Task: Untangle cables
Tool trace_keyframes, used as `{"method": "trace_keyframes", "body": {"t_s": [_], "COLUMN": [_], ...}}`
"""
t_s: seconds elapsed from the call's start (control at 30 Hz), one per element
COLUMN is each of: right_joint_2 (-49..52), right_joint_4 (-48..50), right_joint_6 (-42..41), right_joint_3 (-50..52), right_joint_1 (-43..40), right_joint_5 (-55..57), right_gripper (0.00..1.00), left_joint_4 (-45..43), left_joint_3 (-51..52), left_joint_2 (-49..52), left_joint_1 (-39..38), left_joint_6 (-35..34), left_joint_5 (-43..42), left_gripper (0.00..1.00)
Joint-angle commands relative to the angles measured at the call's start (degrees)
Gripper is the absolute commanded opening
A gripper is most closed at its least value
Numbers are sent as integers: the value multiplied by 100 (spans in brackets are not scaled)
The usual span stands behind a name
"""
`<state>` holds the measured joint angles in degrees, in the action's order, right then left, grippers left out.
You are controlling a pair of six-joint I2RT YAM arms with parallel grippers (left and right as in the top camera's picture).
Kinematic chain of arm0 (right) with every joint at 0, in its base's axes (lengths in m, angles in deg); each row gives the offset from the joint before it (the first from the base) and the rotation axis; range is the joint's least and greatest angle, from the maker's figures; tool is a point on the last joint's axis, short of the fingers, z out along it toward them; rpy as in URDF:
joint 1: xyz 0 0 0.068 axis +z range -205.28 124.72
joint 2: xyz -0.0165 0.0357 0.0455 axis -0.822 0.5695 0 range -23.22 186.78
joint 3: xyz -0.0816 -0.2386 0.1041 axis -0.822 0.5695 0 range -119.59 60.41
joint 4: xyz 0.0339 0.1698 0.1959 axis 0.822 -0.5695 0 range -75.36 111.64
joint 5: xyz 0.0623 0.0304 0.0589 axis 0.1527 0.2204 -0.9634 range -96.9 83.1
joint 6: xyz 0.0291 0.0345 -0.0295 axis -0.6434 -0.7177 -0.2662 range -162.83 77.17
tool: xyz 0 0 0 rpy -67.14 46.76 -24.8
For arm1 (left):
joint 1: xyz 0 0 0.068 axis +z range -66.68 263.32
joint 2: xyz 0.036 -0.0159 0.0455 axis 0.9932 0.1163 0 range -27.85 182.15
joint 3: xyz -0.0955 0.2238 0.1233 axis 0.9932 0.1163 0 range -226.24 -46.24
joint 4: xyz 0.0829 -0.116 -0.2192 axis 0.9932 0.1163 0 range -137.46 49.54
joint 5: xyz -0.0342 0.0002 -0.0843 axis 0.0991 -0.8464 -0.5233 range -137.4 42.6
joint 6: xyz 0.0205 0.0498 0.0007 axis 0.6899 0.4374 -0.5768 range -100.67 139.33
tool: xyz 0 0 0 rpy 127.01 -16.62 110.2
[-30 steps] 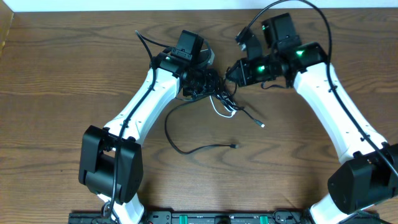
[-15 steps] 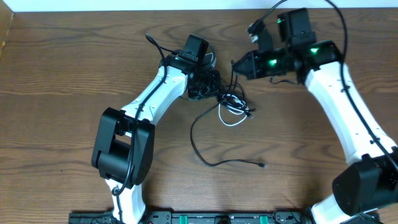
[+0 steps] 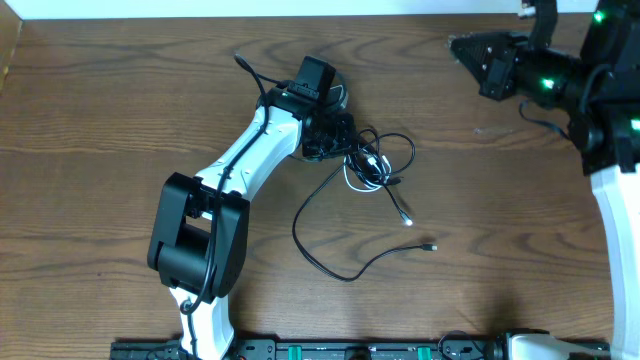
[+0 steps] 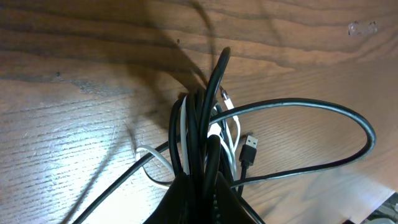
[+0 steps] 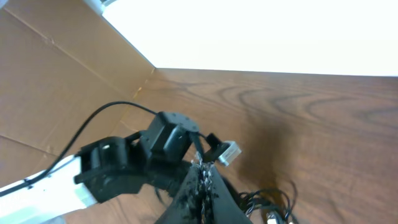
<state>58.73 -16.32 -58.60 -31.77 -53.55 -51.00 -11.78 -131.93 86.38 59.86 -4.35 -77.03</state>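
The cables (image 3: pixel 375 160) lie in a small tangle of black cords and a white cord (image 3: pixel 357 180) at the table's middle back. My left gripper (image 3: pixel 333 135) is shut on the bundle's left end; in the left wrist view several black cords and the white one (image 4: pixel 199 124) run between its fingers (image 4: pixel 202 183), and a USB plug (image 4: pixel 249 146) lies beside them. One long black cord (image 3: pixel 300 235) loops toward the front and ends in a plug (image 3: pixel 430 245). Another plug (image 3: pixel 405 218) lies near it. My right gripper (image 3: pixel 458 42) is raised at the far right, shut (image 5: pixel 202 169) and empty.
A cardboard wall (image 5: pixel 50 81) stands at the table's left side and also shows in the overhead view (image 3: pixel 8 50). A white wall (image 3: pixel 300 8) runs along the far edge. The left arm (image 3: pixel 240 165) stretches across the table's left half.
My right gripper has moved up and to the right, away from the tangle. The cords have dropped and spread to the right. The left gripper has moved down and closed.
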Motion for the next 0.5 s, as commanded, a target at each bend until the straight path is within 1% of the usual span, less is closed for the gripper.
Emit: {"method": "trace_keyframes", "body": {"t_s": [0.0, 0.03, 0.13, 0.23, 0.33, 0.43, 0.47], "right_joint_2": [28, 70, 260, 533, 826, 1108, 1207], "right_joint_4": [-461, -619, -973, -1174, -1257, -1241, -1222], "right_joint_6": [-90, -83, 195, 577, 861, 1054, 1189], "right_joint_3": [-50, -50, -48, -48, -50, -48, -48], "right_joint_1": [94, 131, 245, 352, 455, 575, 632], "right_joint_5": [603, 809, 1078, 1073, 1047, 994, 885], "right_gripper": [11, 16, 39, 56, 63, 64, 62], "left_joint_4": [4, 2, -15, -72, -103, -87, -85], "left_joint_3": [-44, -96, -286, -352, -352, -352, -352], "left_joint_2": [-83, -151, -472, -964, -1460, -1843, -1961], "left_joint_1": [31, 48, 105, 116, 116, 116, 116], "left_joint_6": [466, 599, 907, 914, 911, 911, 911], "left_joint_5": [-9, -109, -448, -468, -470, -470, -470], "left_gripper": [7, 7, 7, 7, 8, 7, 7]}}
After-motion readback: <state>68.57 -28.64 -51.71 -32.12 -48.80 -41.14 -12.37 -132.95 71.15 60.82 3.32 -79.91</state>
